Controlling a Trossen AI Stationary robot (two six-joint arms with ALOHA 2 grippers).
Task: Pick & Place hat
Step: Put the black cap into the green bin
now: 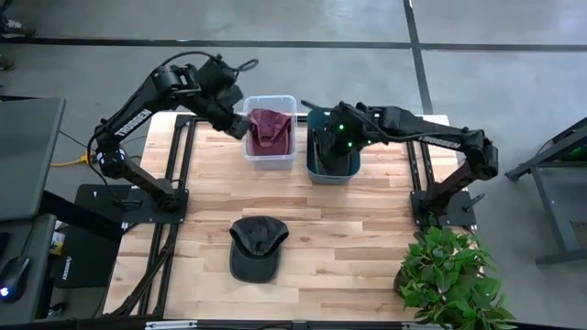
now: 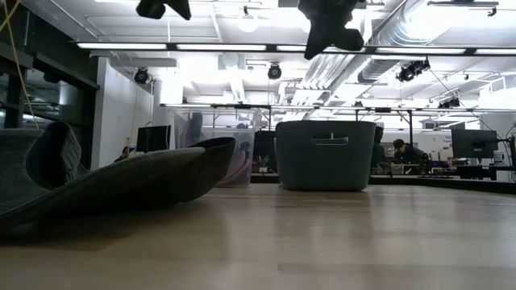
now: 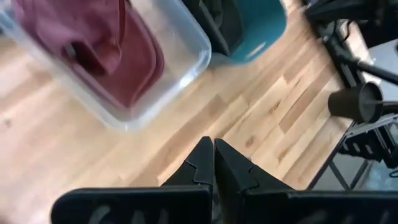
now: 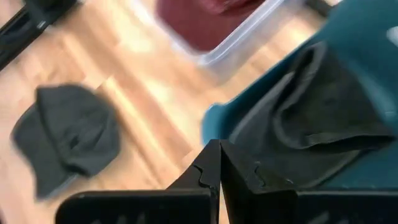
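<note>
A dark grey cap (image 1: 257, 247) lies flat on the wooden table near its near edge; it also shows as the cap (image 4: 65, 137) in the right wrist view and as the cap (image 2: 105, 181) in the low view. A maroon hat (image 1: 270, 128) lies in a clear bin (image 1: 269, 158), and another dark hat (image 4: 311, 118) lies in a teal bin (image 1: 332, 170). My left gripper (image 3: 213, 155) is shut and hovers above the table beside the clear bin's left side. My right gripper (image 4: 217, 158) is shut and hangs over the teal bin's near-left edge. Neither holds anything.
The clear bin (image 3: 180, 62) and the teal bin (image 2: 326, 153) stand side by side at the table's far edge. A potted plant (image 1: 449, 280) sits at the near right corner. Bare wood lies around the grey cap in the middle and near part of the table.
</note>
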